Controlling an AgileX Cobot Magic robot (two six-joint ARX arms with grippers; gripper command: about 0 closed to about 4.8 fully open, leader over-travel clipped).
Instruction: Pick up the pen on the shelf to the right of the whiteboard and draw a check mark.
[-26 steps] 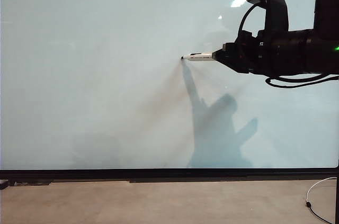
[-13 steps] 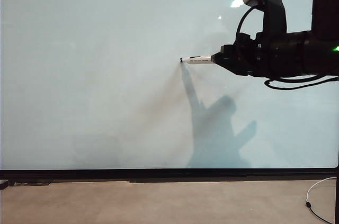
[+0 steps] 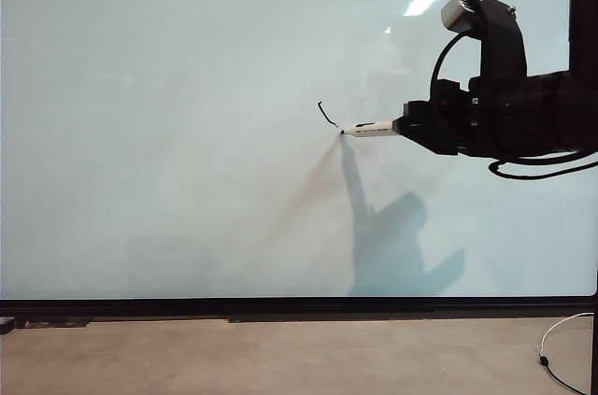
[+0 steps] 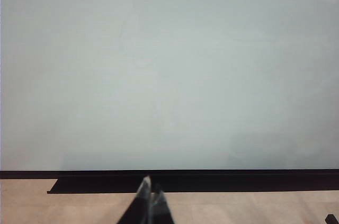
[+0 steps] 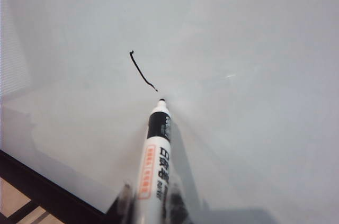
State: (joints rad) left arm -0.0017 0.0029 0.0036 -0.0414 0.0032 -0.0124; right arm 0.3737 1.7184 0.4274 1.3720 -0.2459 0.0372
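The whiteboard [image 3: 187,134] fills the exterior view, pale and glossy with a black lower frame. My right gripper [image 3: 404,127] reaches in from the right, shut on the white pen [image 3: 372,130], whose dark tip is just off the board. A short black slanted stroke of the check mark [image 3: 327,114] runs up and left from near the tip. The right wrist view shows the pen [image 5: 157,152] with its print, held in the gripper [image 5: 151,200], and the stroke [image 5: 141,70] just beyond its tip. My left gripper [image 4: 150,195] is shut, empty, before the board's lower frame.
The board's black bottom frame [image 3: 299,306] runs above the tan floor [image 3: 280,358]. A white cable [image 3: 559,339] lies on the floor at the lower right. The arm's shadow [image 3: 392,236] falls on the board below the pen.
The right gripper moved down and to the right with the pen, leaving a short black slanted stroke on the board. The left gripper shows no change.
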